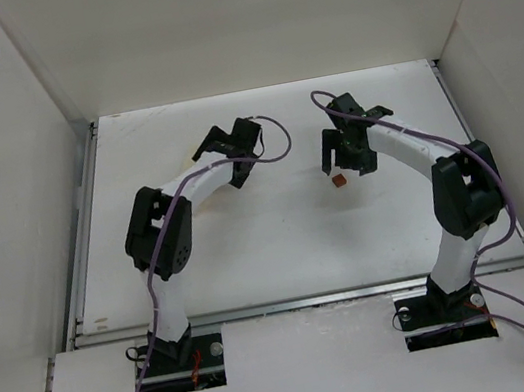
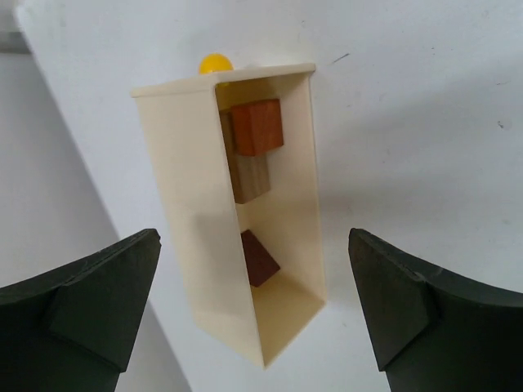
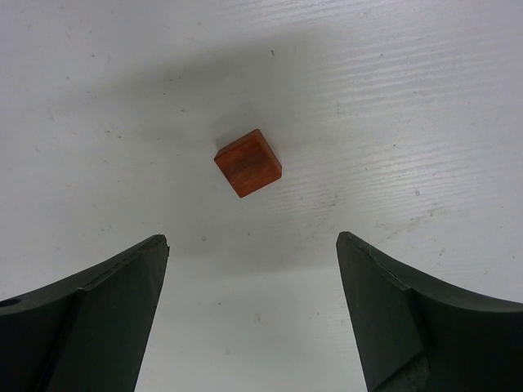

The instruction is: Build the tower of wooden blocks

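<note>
The left tool point(image 2: 253, 261) was let go and wide, its two dark fingers point(image 2: 90, 294) far apart with nothing between them. Just past the fingers, in the gap, lay a long pale tray point(image 2: 186, 212) on the white bench point(image 2: 409, 122). The tray's near end was close to the tool and its far end pointed away.

Three small wood blocks were inside the tray. The dark brown cube point(image 2: 259, 259) was nearest the tool, turned a little crooked. Farther in was the tan block point(image 2: 249, 175). Past that, near the far end, was an orange cube point(image 2: 257, 126). The orange cube and the tan block looked like they touched. The dark brown cube sat apart from them. A darker bit showed behind the orange cube, but I could not tell what it was. A yellow round thing point(image 2: 216, 63) peeked out from behind the far end of the tray.

The right tool point(image 3: 252, 245) was let go too, its fingers point(image 3: 98, 310) spread wide and holding nothing. A loose orange cube point(image 3: 248, 162) lay on the bench a little way ahead of the fingers, about in the middle of the gap, touching neither one. It was turned so that one corner pointed at the tool.

From above, the loose orange cube was on the bench by the right tool. It was well apart from the left tool, and the left arm hid the tray.
</note>
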Controlling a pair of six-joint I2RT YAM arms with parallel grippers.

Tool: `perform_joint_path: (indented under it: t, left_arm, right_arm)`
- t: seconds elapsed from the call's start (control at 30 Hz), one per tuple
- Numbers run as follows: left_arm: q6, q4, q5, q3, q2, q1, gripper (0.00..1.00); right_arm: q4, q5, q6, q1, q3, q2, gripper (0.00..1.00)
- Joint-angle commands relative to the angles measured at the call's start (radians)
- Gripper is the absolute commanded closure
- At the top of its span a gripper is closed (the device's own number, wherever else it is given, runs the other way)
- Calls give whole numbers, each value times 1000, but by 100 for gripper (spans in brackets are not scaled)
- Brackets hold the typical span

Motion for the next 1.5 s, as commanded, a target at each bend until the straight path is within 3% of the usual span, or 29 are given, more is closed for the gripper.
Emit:
perform_joint_path:
  t: [0.0,0.2,0.37,0.57,0.83,1.3,1.43,1.47]
  left_arm:
    - [-93,-94,206,54,-86,64,0]
    - [-238,-57,333,94,-188,160,0]
    - [-387,12,305,98,-275,248,0]
    - [-231,-31,559,44,-276,286,0]
    - [-194,-83,724,33,-206,346,0]
    - [-175,-126,643,48,-72,357,0]
    - [-175,-126,652,39,-72,357,24]
    - [-175,-126,652,39,-81,357,33]
  right_arm:
    - [39,0,8,-7,-2,-37,11]
    - [39,0,8,-7,-2,-37,11]
    - [39,0,-2,-7,-2,-37,11]
    - [39,0,-2,2,-2,-37,11]
    - [39,0,-2,2,-11,-37,11]
    - [39,0,-2,11,-20,-28,11]
    - [39,0,-2,11,-20,-18,11]
    - [39,0,-2,11,-20,-18,11]
